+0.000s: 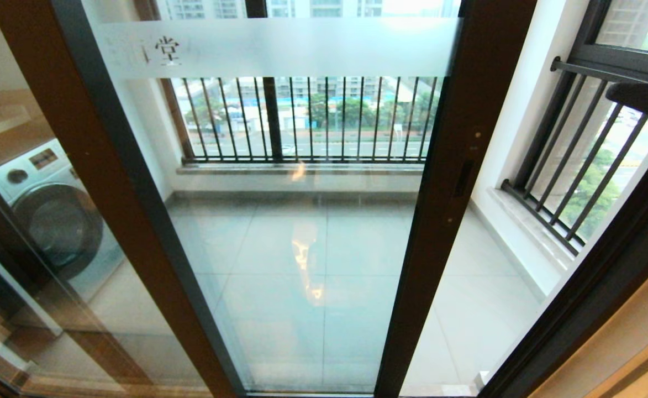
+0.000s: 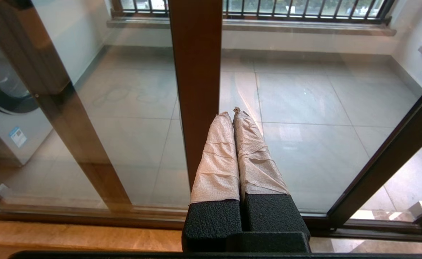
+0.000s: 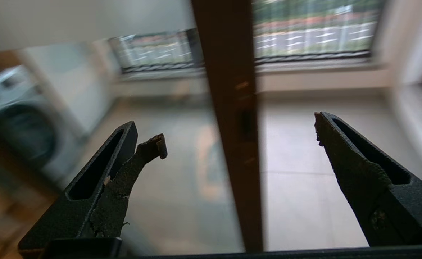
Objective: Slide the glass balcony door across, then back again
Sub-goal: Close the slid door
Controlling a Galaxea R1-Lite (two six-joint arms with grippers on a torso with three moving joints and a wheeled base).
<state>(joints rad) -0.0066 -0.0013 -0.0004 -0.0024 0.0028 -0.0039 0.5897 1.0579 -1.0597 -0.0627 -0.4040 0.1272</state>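
Right wrist view: the right gripper [image 3: 239, 133], jaws spread wide and empty, faces the glass balcony door [image 1: 301, 221] stile and its handle slot [image 3: 246, 124], apparently lining up for a push; the left gripper [image 2: 235, 115] hangs closed, idle.

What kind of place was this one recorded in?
Probably a high-rise flat, at the threshold of an enclosed laundry balcony: a glass balcony door, a washing machine behind the glass, and barred railings overlooking a street and towers.
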